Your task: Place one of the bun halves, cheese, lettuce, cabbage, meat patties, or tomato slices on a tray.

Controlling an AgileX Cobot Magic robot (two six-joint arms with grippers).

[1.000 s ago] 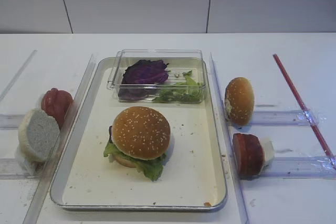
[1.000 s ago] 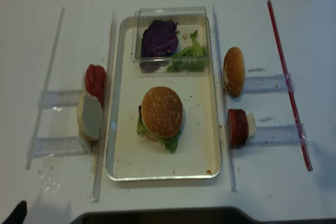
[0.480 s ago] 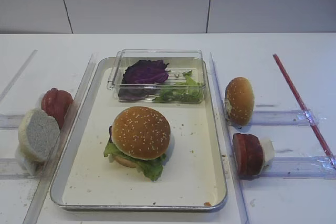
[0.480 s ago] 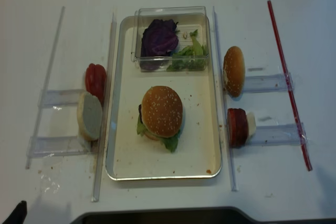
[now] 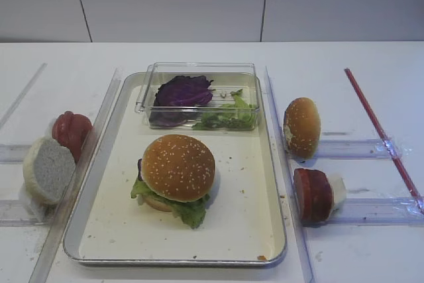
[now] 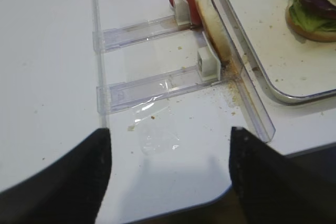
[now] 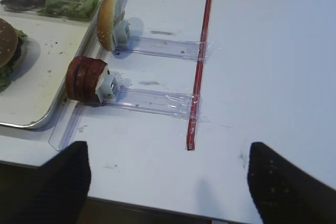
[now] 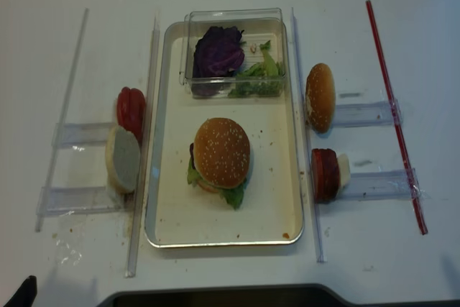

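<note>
A sesame-seeded golden bun top [image 5: 177,167] caps a stacked burger in the middle of the tray [image 5: 242,223]. Frilly lettuce [image 5: 189,211] pokes out beneath it. Purple cabbage [image 5: 182,91] and more lettuce [image 5: 228,118] lie in a clear box at the tray's far end. My right gripper [image 7: 168,187] is open over the table's near edge, right of the tray, and holds nothing. My left gripper [image 6: 168,177] is open over the near edge left of the tray, also holding nothing.
Clear racks flank the tray. The left rack holds a pale bun half [image 5: 48,169] and red tomato slices [image 5: 71,132]. The right rack holds another golden bun half [image 5: 302,127] and dark red slices [image 5: 313,193]. A red strip [image 5: 381,134] lies at far right.
</note>
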